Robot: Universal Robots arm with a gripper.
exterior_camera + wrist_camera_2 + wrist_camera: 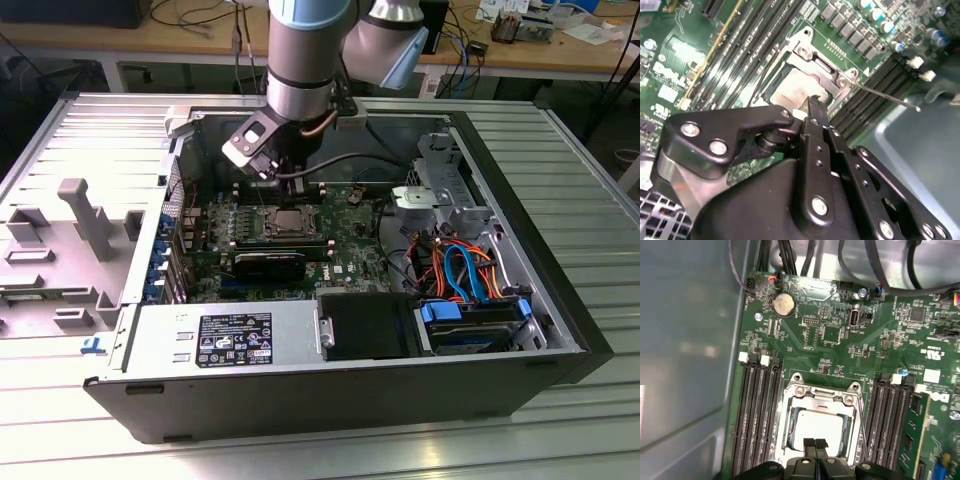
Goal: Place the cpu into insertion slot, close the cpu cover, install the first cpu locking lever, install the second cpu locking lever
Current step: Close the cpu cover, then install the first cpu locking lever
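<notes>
The cpu [817, 426], with its silver-grey top, lies in the insertion slot [290, 222] on the green board. The cpu cover [821, 394], a silver frame, lies down over it, and the chip shows through its window in both wrist views. My gripper [815, 443] is shut with nothing between its black fingertips. It hangs just over the edge of the cpu [796, 86] and the cover [824, 64]. A thin silver locking lever [886, 95] sticks out from the socket over the memory slots, unlatched. A second, dark wire lever [760, 80] runs along the socket's other side.
Long black memory slots [759, 415] flank the socket on both sides. The open computer case [540, 200] walls in the board. A drive cage with orange and blue cables [465, 270] stands at the exterior view's right, and the power supply [230, 335] lies along the front.
</notes>
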